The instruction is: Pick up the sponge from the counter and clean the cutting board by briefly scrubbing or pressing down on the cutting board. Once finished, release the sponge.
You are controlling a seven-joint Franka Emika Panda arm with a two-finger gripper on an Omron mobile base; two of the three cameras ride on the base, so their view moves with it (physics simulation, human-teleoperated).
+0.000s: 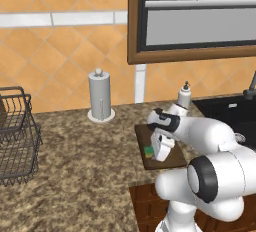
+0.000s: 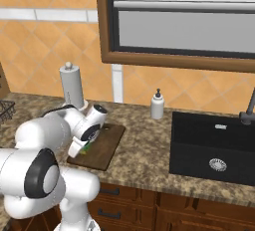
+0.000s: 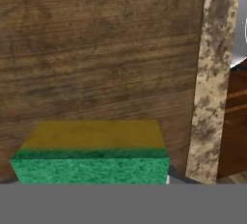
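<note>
While gripped, sponge (image 3: pixel 91 158) on cutting board (image 3: pixel 106 49).

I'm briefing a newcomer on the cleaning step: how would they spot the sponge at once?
Start at the window, then drop to the dark cutting board on the granite counter left of the black sink. The sponge sits on it under the gripper, the one small bright green block with a yellow face.

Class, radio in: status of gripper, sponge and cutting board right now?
Gripper shut on sponge, low over cutting board. Contact with board cannot be told. Nothing in the way on the board.
</note>
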